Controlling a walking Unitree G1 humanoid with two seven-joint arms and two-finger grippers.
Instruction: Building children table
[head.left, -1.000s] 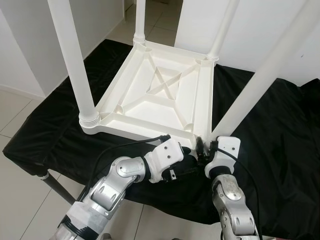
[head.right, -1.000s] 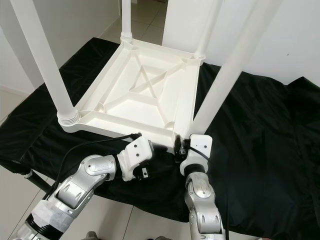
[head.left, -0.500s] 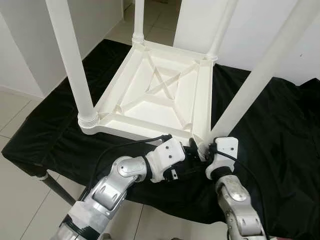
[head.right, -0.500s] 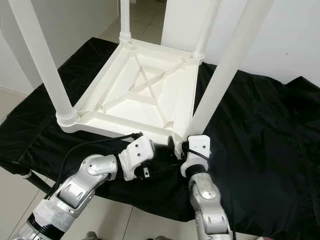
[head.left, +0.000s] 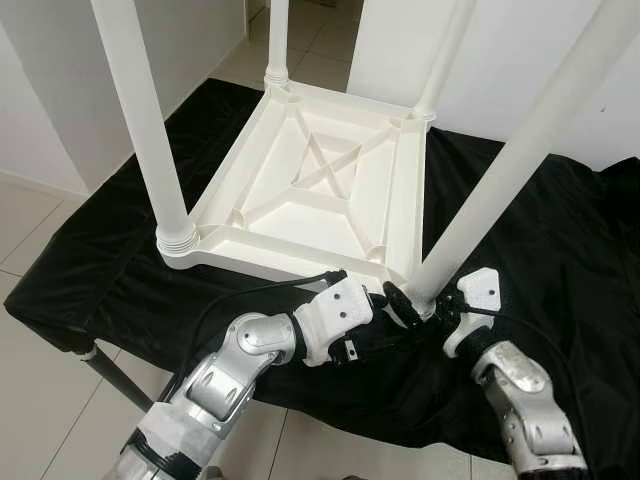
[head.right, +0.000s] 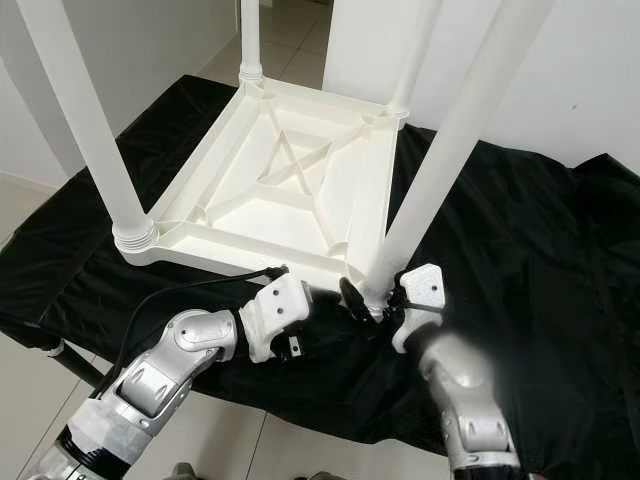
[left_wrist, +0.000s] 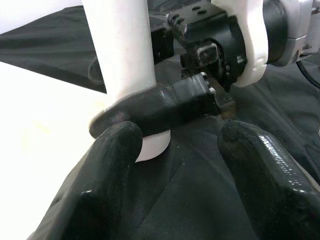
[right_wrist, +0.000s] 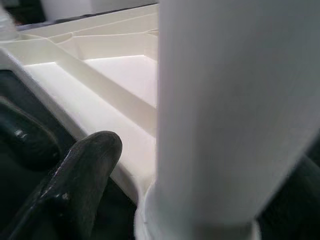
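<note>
Inverted white children's table (head.left: 320, 190) on a black-draped counter (head.left: 560, 250); right gripper (head.left: 415, 308) jaws open around the near-right leg (head.left: 520, 160) base, left gripper (left_wrist: 180, 165) jaws apart just beside it.

table (head.left: 330, 190): smooth white plastic | cloth (head.left: 560, 250): black, slight sheen | arms: brushed silver metal

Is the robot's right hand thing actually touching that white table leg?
Not visibly touching. In the right wrist view, a black finger of the right gripper stands clear of the table leg.
</note>
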